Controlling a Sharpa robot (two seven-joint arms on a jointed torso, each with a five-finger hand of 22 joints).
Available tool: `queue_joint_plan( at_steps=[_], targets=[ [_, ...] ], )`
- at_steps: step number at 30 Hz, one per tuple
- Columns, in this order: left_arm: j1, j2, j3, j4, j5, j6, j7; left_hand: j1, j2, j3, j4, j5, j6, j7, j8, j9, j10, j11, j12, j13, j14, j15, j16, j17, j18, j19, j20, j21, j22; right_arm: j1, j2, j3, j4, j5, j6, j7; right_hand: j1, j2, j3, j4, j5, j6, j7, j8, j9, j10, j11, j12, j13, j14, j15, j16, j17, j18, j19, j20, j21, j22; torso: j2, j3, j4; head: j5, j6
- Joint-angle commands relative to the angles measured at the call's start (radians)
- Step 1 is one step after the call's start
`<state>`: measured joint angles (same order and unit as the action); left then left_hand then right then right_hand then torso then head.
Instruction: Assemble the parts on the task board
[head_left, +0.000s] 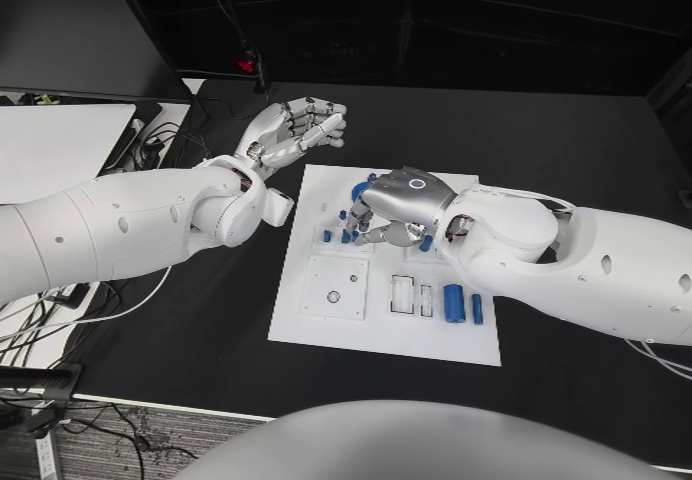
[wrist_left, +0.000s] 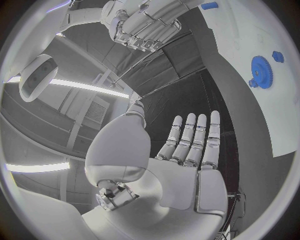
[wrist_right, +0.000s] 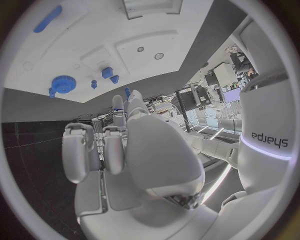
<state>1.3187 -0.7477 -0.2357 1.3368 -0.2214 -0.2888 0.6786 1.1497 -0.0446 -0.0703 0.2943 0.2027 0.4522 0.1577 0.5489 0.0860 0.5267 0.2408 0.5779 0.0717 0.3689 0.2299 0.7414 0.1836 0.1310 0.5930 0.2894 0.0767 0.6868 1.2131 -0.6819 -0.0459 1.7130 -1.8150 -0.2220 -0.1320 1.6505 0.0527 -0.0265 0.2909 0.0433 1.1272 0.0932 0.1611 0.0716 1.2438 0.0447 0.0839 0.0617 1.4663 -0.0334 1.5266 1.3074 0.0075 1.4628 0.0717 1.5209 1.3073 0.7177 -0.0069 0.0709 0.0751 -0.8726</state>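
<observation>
A: What is the biggest thing here?

B: The black table (head_left: 577, 150). The white task board (head_left: 325, 335) lies in the middle of it, and I will place everything else from that board.

A: Where are the arms?

B: The left arm (head_left: 116, 225) reaches in beside the board's left edge, and the left hand (head_left: 296, 127) hovers off the board's far left corner, above bare table. In the left wrist view that hand (wrist_left: 187, 165) has its fingers straight and apart, palm bare, holding nothing. The right arm (head_left: 577, 260) crosses the board's right edge, and the right hand (head_left: 397, 205) sits low over the board's far half.

A: Is the right hand holding anything?

B: I cannot tell. Its fingers point down among the parts, with a small blue piece (head_left: 426, 243) just beside the fingertips. In the right wrist view the hand (wrist_right: 134, 145) has its fingers curled together, and what lies under them is hidden.

A: And the parts?

B: A blue gear (wrist_right: 62, 84) stands on the board's far half, small blue pegs (head_left: 327, 237) left of the right hand, and two blue cylinders (head_left: 453, 303) near the board's right edge, beside white slotted blocks (head_left: 402, 295).
</observation>
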Motion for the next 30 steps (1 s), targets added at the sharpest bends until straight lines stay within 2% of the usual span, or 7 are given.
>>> queue_joint_plan(
  at_steps=[1,11,15,30],
  targets=[
    [0.001,0.0,0.001,0.001,0.003,0.009,0.062,-0.001,0.009,0.002,0.0,0.005,-0.007,0.124,0.005,-0.001,-0.007,-0.001,0.005,-0.001,0.001,-0.007,0.005,-0.001,0.003,0.006,-0.002,0.006,-0.001,-0.001,0.006,0.0,-0.003,0.004,0.055,0.001,0.007,0.001,0.006,0.0,0.004,0.002,0.008,-0.007,0.001,0.004,0.004,-0.007,-0.001,0.09,0.01,-0.001,0.188,0.008,0.073,0.007,-0.006,0.237,0.001,-0.0004,-0.0016,0.003,0.0],
    [0.001,0.0,0.001,0.001,0.003,0.008,0.062,-0.001,0.009,0.002,0.0,0.005,-0.007,0.124,0.005,-0.001,-0.007,-0.001,0.005,-0.001,0.001,-0.007,0.005,-0.001,0.003,0.006,-0.002,0.006,-0.001,-0.026,0.018,-0.001,-0.009,0.005,0.112,-0.011,0.008,0.002,0.009,-0.001,0.004,0.001,0.01,-0.01,0.001,0.005,0.006,-0.01,-0.001,0.09,0.012,-0.001,0.186,0.009,0.071,0.009,-0.01,0.235,0.0,-0.0012,-0.0011,0.001,0.0],
    [0.001,0.001,0.001,0.001,0.003,0.008,0.062,-0.001,0.01,0.002,0.0,0.005,-0.008,0.124,0.006,-0.002,-0.008,-0.001,0.006,-0.001,0.001,-0.007,0.006,-0.002,0.003,0.007,-0.002,0.006,-0.001,-0.035,0.024,-0.002,-0.014,0.005,0.126,-0.01,0.008,0.002,0.01,-0.001,0.004,0.0,0.011,-0.011,0.0,0.005,0.007,-0.011,-0.001,0.09,0.012,-0.001,0.186,0.01,0.07,0.01,-0.011,0.235,0.001,-0.0004,-0.0006,-0.001,0.0],
    [0.001,0.0,0.001,0.001,0.003,0.008,0.063,-0.001,0.01,0.002,0.0,0.006,-0.009,0.124,0.007,-0.002,-0.008,-0.001,0.006,-0.001,0.001,-0.007,0.007,-0.003,0.003,0.007,-0.002,0.006,-0.002,-0.069,0.052,-0.003,-0.049,0.005,0.123,0.005,0.01,0.001,0.013,-0.002,0.004,-0.002,0.014,-0.015,-0.001,0.004,0.01,-0.016,-0.001,0.09,0.015,-0.001,0.186,0.01,0.069,0.013,-0.013,0.234,0.0,-0.0006,-0.0007,-0.003,0.0]
  ],
)
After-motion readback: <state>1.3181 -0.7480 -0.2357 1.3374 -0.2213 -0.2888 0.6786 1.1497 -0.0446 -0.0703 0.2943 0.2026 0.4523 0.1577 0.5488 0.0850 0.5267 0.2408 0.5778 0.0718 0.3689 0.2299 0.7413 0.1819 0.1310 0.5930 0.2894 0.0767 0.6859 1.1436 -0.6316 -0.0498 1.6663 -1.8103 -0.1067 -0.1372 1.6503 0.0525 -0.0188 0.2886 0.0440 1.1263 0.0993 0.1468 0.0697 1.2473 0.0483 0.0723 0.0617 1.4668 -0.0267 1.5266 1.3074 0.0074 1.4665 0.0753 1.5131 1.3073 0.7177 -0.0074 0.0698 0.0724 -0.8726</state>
